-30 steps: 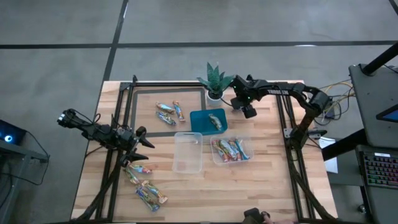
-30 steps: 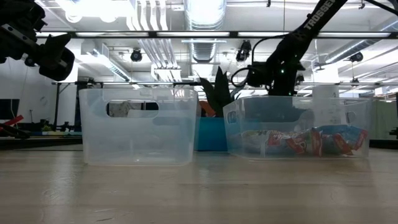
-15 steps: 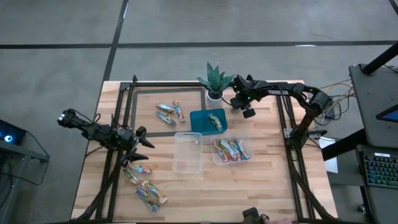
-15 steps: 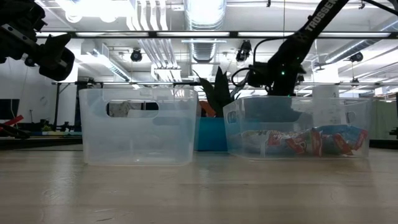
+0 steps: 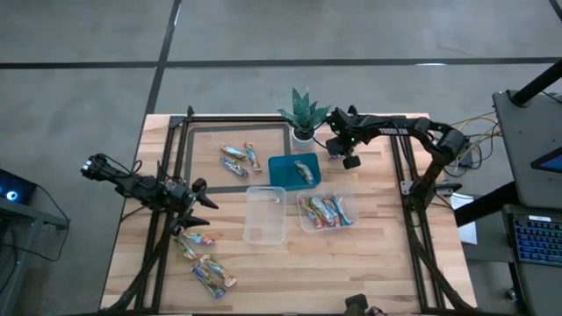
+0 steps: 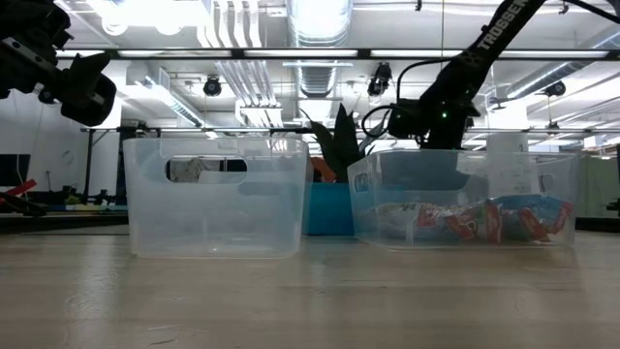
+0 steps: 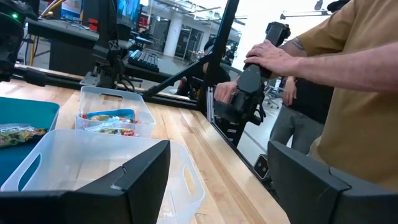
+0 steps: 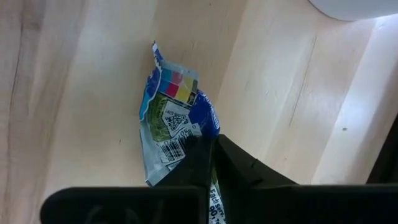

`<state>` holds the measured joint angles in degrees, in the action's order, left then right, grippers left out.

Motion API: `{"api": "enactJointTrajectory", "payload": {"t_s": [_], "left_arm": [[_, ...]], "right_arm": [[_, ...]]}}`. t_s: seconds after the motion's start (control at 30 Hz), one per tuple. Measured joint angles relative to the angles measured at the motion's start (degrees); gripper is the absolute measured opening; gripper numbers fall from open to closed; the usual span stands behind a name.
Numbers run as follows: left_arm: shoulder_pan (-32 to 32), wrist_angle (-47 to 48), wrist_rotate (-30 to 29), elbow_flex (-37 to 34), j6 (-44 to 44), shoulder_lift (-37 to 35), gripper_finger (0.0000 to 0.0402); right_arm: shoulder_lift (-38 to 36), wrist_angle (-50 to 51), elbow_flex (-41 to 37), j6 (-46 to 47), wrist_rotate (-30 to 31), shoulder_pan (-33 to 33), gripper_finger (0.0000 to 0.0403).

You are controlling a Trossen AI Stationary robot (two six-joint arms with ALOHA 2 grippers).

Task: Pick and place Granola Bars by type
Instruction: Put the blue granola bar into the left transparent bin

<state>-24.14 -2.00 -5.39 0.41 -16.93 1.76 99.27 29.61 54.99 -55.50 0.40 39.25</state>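
Floor: grey concrete [image 5: 79, 53], crossed by dark seams, is seen around the bench.
Bench: a pale wooden top [image 5: 378, 263], framed by black rails [image 5: 237, 120].
Ceiling: white ducts [image 6: 320, 19] and bright strip lights [image 6: 145, 12] are shown overhead in the low view.
Furniture: a dark desk [image 5: 527, 149] is placed off the bench's right edge, and a keyboard [image 5: 536, 241] is set nearby.
People: a person in a tan shirt [image 7: 367, 118] is seen beyond the bench.

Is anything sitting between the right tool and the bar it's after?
No. The right tool is already shut on the blue-wrapped granola bar lying on the wooden table, beside the small potted plant.
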Motion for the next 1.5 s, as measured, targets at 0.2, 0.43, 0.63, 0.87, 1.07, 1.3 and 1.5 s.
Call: {"api": "enactJointTrajectory", "payload": {"t_s": [0.2,0.43,0.63,0.87,1.07,1.3,1.5], "left_arm": [[0.0,0.0,0.0,0.0,0.0,0.0,0.0250],[0.0,0.0,0.0,0.0,0.0,0.0,0.0250],[0.0,0.0,0.0,0.0,0.0,0.0,0.0250],[0.0,0.0,0.0,0.0,0.0,0.0,0.0250],[0.0,0.0,0.0,0.0,0.0,0.0,0.0250],[0.0,0.0,0.0,0.0,0.0,0.0,0.0250],[0.0,0.0,0.0,0.0,0.0,0.0,0.0250]], "right_arm": [[0.2,0.0,1.5,3.3,3.2,0.1,0.0008],[-0.3,0.6,2.7,4.7,4.3,0.1,0.0025],[-0.8,2.1,2.9,5.7,5.5,0.1,0.0083],[-3.0,2.8,2.9,6.9,6.0,0.1,0.0152],[-3.4,3.2,2.9,5.4,3.5,-0.4,0.0199],[-2.4,2.2,2.9,4.4,0.9,-1.6,0.0216],[-0.8,0.4,2.6,4.5,0.9,-1.5,0.0216]]}}
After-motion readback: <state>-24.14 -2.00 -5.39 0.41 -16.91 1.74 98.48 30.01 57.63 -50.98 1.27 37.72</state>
